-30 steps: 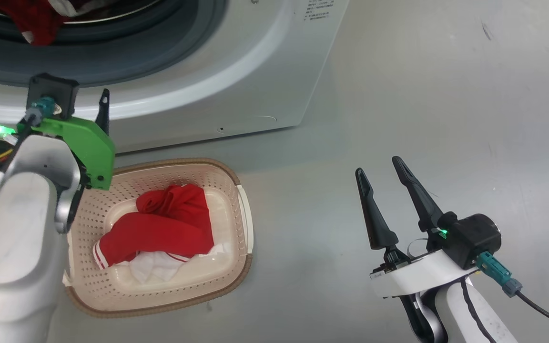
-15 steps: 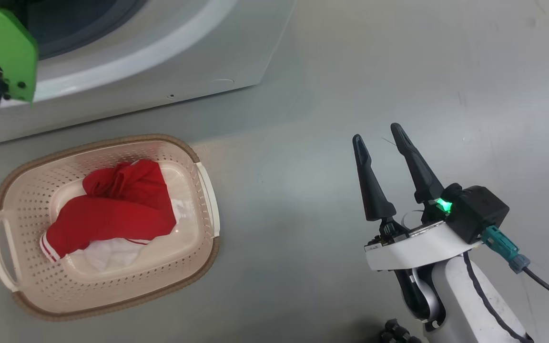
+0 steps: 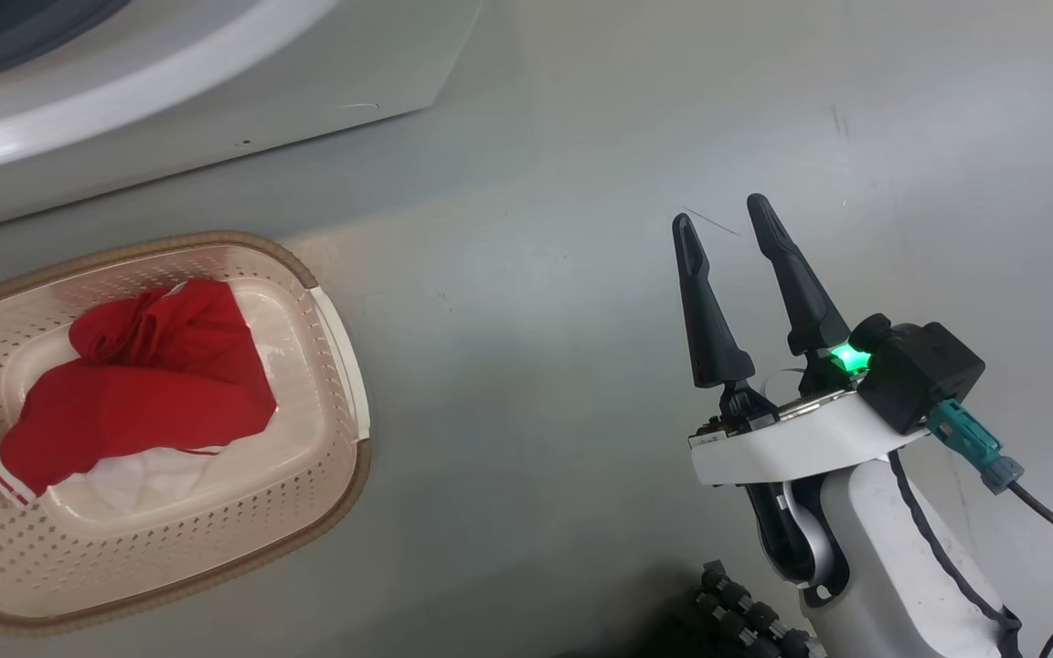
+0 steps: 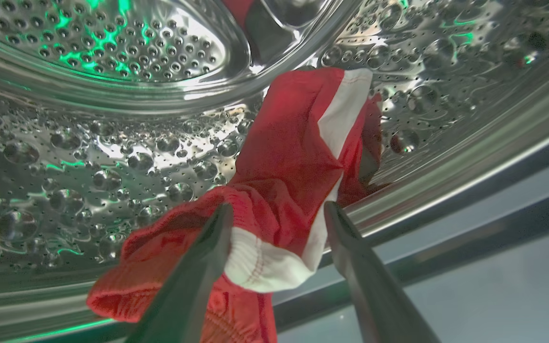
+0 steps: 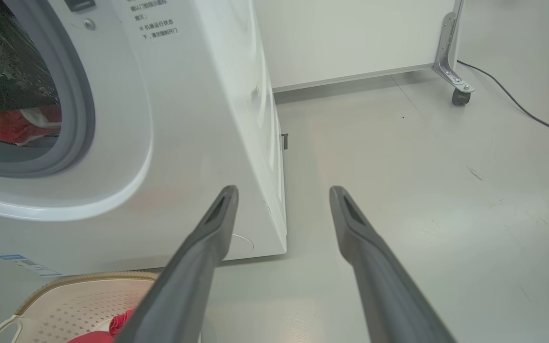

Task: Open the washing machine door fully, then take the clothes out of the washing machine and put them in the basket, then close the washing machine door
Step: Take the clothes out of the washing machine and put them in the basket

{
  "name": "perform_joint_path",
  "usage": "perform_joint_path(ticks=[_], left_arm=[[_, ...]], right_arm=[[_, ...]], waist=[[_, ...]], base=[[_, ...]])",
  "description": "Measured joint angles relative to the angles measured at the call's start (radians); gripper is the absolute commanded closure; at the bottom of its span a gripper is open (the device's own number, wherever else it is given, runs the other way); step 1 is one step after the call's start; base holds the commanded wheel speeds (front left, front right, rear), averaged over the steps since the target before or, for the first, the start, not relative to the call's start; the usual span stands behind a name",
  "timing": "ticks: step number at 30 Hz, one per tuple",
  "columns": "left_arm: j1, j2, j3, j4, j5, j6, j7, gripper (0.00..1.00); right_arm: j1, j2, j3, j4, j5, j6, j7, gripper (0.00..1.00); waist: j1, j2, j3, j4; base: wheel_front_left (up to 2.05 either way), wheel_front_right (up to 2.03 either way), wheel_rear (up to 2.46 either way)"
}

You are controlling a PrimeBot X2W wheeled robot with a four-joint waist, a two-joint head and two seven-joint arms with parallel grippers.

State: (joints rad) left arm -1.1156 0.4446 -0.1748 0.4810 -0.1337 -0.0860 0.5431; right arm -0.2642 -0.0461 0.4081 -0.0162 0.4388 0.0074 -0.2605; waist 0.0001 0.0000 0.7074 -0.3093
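Note:
My left gripper (image 4: 278,206) is open inside the washing machine's steel drum (image 4: 88,143). Its fingers stand either side of the white waistband of a red garment (image 4: 293,157) lying on the drum's lower wall. More of the clothes (image 3: 143,384), red with white, lie in the cream basket (image 3: 335,366) on the floor before the washing machine (image 3: 216,100). My right gripper (image 3: 718,210) hangs open and empty over bare floor to the basket's right. In the right wrist view the right gripper (image 5: 282,188) points past the washing machine's corner (image 5: 184,119), with the basket (image 5: 65,295) below. The washing machine door is out of view.
Grey floor (image 3: 536,366) spreads between the basket and my right arm. In the right wrist view a white panel on a metal caster leg (image 5: 459,93) stands behind the washer, and a dark cable (image 5: 517,109) runs across the floor at the far right.
The head view has shifted, so the washer and basket now sit further left and the left arm has passed out of it. The right gripper stays open.

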Motion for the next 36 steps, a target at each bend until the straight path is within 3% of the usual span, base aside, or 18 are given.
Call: perform_joint_path(ticks=[7, 12, 13, 14, 15, 25, 36], left_arm=[[-0.043, 0.048, 0.022, 0.057, 0.005, -0.003, 0.073, 0.0], [-0.048, 0.052, 0.035, 0.096, 0.012, 0.021, 0.126, 0.0], [-0.054, 0.053, 0.035, 0.099, 0.012, 0.021, 0.134, 0.26], [-0.059, 0.053, 0.034, 0.101, 0.012, 0.021, 0.135, 0.67], [-0.064, 0.053, 0.032, 0.103, 0.012, 0.021, 0.135, 1.0], [-0.081, 0.049, 0.007, 0.102, 0.031, 0.02, 0.138, 1.0], [-0.083, -0.019, -0.032, 0.053, 0.049, 0.02, -0.031, 1.0]], right_arm=[[-0.028, 0.0, 0.01, 0.0, 0.012, -0.003, 0.0, 0.0], [-0.037, 0.0, 0.01, 0.006, 0.019, -0.01, 0.0, 0.0], [-0.037, 0.0, 0.01, 0.007, 0.019, -0.01, 0.0, 0.0], [-0.037, 0.0, 0.01, 0.008, 0.019, -0.01, 0.0, 0.0], [-0.039, 0.0, 0.01, 0.009, 0.019, -0.01, 0.0, 0.0], [-0.058, 0.0, 0.011, 0.017, 0.019, -0.01, 0.0, 0.0], [-0.058, 0.0, -0.026, 0.048, -0.023, -0.01, 0.0, 0.0]], waist=[[0.0, 0.0, 0.035, -0.026], [0.0, 0.0, 0.043, -0.035], [0.0, 0.0, 0.043, -0.035], [0.0, 0.0, 0.043, -0.035], [-0.0001, 0.0, 0.043, -0.035], [0.0, 0.0, 0.042, -0.029], [0.0, 0.0, 0.011, 0.018]], base=[[0.0, 0.0, 0.0], [0.0, 0.0, 0.0], [0.0, 0.0, 0.0], [0.0, 0.0, 0.0], [0.0, 0.0, 0.0], [0.0, 0.0, 0.0], [0.0, 0.0, 0.0]])
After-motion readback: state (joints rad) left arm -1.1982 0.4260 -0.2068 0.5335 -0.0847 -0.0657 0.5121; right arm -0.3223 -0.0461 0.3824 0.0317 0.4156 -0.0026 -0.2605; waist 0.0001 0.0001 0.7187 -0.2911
